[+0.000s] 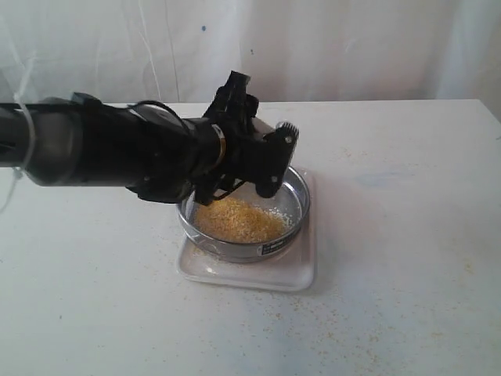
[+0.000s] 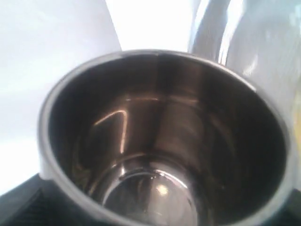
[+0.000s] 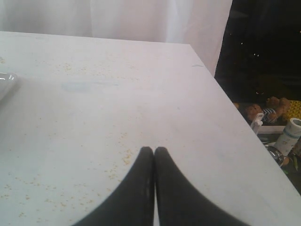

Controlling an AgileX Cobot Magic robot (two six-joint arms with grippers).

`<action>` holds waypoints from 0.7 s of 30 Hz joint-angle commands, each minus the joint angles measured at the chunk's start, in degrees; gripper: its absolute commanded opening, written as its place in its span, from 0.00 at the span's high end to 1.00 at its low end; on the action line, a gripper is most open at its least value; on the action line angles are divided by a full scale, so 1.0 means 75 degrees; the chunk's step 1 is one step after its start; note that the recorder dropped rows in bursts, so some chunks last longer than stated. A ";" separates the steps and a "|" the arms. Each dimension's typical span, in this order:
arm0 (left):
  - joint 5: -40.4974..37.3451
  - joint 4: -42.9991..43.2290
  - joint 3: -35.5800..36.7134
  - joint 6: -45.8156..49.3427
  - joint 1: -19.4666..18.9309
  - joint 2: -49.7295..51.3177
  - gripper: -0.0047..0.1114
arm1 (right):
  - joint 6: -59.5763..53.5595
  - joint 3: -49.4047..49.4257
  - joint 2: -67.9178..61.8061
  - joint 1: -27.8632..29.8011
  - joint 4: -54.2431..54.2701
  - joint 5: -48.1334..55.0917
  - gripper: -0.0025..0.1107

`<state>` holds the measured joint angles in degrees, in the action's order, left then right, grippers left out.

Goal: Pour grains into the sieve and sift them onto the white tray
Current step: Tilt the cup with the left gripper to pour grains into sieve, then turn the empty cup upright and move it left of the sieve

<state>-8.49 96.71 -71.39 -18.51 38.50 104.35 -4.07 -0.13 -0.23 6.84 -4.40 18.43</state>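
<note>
- Grains (image 1: 237, 219): a loose yellow-golden heap inside the sieve (image 1: 301, 194), lying on the mesh toward its left side. A few whitish bits (image 1: 279, 213) lie at the heap's right edge.
- Sieve: a round steel ring with a small dark label (image 1: 275, 247) on the near wall. It sits flat on the white tray (image 1: 301, 276).
- White tray: lies on the table (image 1: 407, 235), its rim showing around the sieve's front and right.
- Left gripper (image 1: 254, 168): hangs over the sieve's far rim. Its jaws stand wide and clasp a steel cup (image 2: 160, 141); a dark finger pad (image 2: 21, 205) lies against the cup's wall. The cup's inside shows bare, shiny steel.
- Right gripper (image 3: 154, 149): jaws pressed together tip to tip, low above the table, well apart from the tray.
- Stray grains (image 1: 344, 329) speckle the tabletop.
</note>
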 commanded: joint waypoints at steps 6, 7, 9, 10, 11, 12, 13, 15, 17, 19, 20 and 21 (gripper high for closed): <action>0.4336 -0.0392 0.0035 -0.2461 -0.1429 -0.0368 0.96 | -0.0016 0.0017 0.0031 -0.0027 -0.0010 -0.0073 0.98; 0.4869 -0.0514 0.0035 -0.2606 -0.1606 -0.0368 0.96 | -0.0016 0.0017 0.0031 -0.0027 -0.0010 -0.0073 0.98; 0.5712 -0.0717 0.0035 -0.2852 -0.1912 -0.0368 0.96 | -0.0016 0.0017 0.0031 -0.0027 -0.0010 -0.0073 0.98; 0.6044 -0.0842 0.0035 -0.3007 -0.2062 -0.0368 0.96 | -0.0016 0.0017 0.0031 -0.0027 -0.0010 -0.0073 0.98; 0.6166 -0.0916 0.0042 -0.3172 -0.2146 -0.0368 0.96 | -0.0016 0.0017 0.0031 -0.0027 -0.0010 -0.0073 0.98; 0.6282 -0.0950 0.0056 -0.3251 -0.2229 -0.0368 0.96 | -0.0016 0.0017 0.0031 -0.0027 -0.0010 -0.0073 0.98; 0.6460 -0.0988 0.0073 -0.3348 -0.2337 -0.0368 0.96 | -0.0016 0.0017 0.0031 -0.0027 -0.0010 -0.0073 0.98; 0.6733 -0.1079 0.0146 -0.3458 -0.2479 -0.0368 0.96 | -0.0016 0.0017 0.0031 -0.0027 -0.0010 -0.0073 0.98; 0.6880 -0.1258 0.0320 -0.3497 -0.2646 -0.0368 0.96 | -0.0016 0.0017 0.0031 -0.0027 -0.0010 -0.0073 0.98; 0.6890 -0.1319 0.0548 -0.3565 -0.2832 -0.0368 0.96 | -0.0016 0.0017 0.0031 -0.0027 -0.0010 -0.0073 0.98; 0.6890 -0.1355 0.0668 -0.3566 -0.2936 -0.0368 0.96 | -0.0016 0.0017 0.0031 -0.0027 -0.0010 -0.0073 0.98; 0.6949 -0.1420 0.0837 -0.3566 -0.3071 -0.0368 0.96 | -0.0016 0.0017 0.0031 -0.0027 -0.0010 -0.0073 0.98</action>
<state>42.36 87.48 -67.60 -44.28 17.64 102.42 -4.07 -0.13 -0.23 6.84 -4.40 18.43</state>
